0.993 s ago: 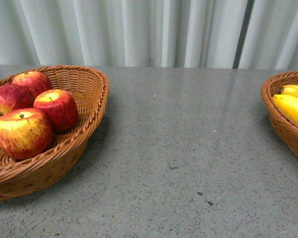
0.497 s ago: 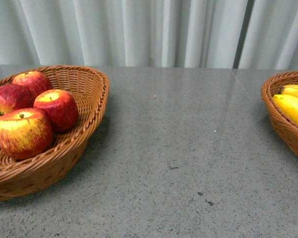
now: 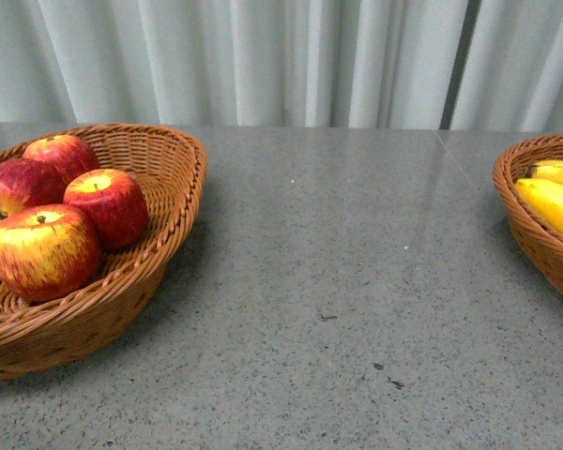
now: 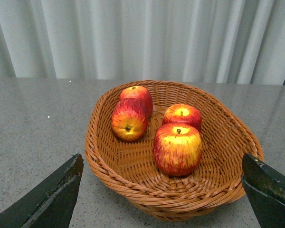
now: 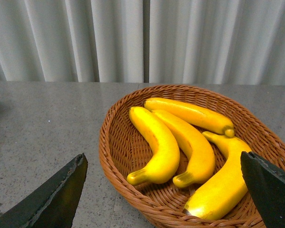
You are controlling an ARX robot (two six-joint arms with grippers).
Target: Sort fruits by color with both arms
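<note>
Several red apples (image 3: 47, 246), streaked yellow, lie in a wicker basket (image 3: 174, 178) at the left of the front view. The left wrist view shows them too (image 4: 177, 148), in their basket (image 4: 114, 164). My left gripper (image 4: 164, 190) is open and empty, hanging back from the basket's near rim. Several yellow bananas (image 5: 156, 142) lie in a second wicker basket (image 5: 111, 156) in the right wrist view; two bananas (image 3: 554, 204) show at the right edge of the front view. My right gripper (image 5: 164, 192) is open and empty before that basket. Neither arm shows in the front view.
The grey speckled table (image 3: 338, 281) stretches between the two baskets. The banana basket (image 3: 535, 234) is cut off by the right edge of the front view. A pale pleated curtain (image 3: 281, 56) hangs behind the table.
</note>
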